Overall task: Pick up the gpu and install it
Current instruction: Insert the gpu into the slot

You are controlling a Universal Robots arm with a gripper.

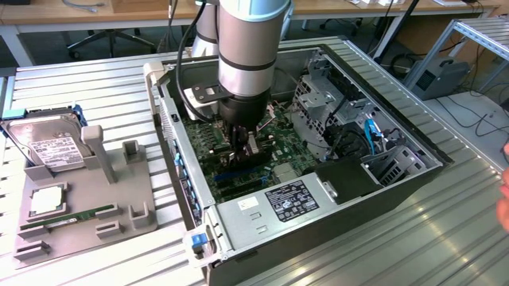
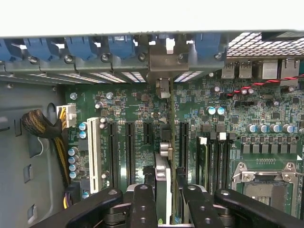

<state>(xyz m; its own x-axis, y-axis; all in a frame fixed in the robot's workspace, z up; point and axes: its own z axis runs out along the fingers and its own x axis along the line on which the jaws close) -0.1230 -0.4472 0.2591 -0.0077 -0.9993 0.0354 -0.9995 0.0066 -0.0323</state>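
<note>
**Black pincer holds graphics card upright over the green board**

Black fingers (image 2: pixel 142 204) of the pincer (image 2: pixel 164 199) stand closed on the graphics card (image 2: pixel 164 183), which shows edge-on between them in the wrist view, upright and running away toward the back wall of the computer case (image 1: pixel 397 179). The card stands over the green circuit board (image 2: pixel 137 114), among the long black slots, with a white slot (image 2: pixel 93 154) off to one side and a bundle of yellow and black wires (image 2: pixel 59 142) beyond that. Its pale metal end reaches toward the row of blue clips (image 2: pixel 76 47) along the case wall.

In the exterior view the grey arm (image 1: pixel 247 53) comes straight down into the open case, the pincer (image 1: pixel 242 152) low over the board. Near the front of the case lies a metal box with a black label (image 1: pixel 292 201); its writing is too small to read.

On the exterior view's left, on the ribbed metal desk (image 1: pixel 95 83), a grey holder tray (image 1: pixel 80 232) carries a hard drive (image 1: pixel 44 143) with a white label, unreadable, and a green memory stick (image 1: pixel 71 217).
</note>
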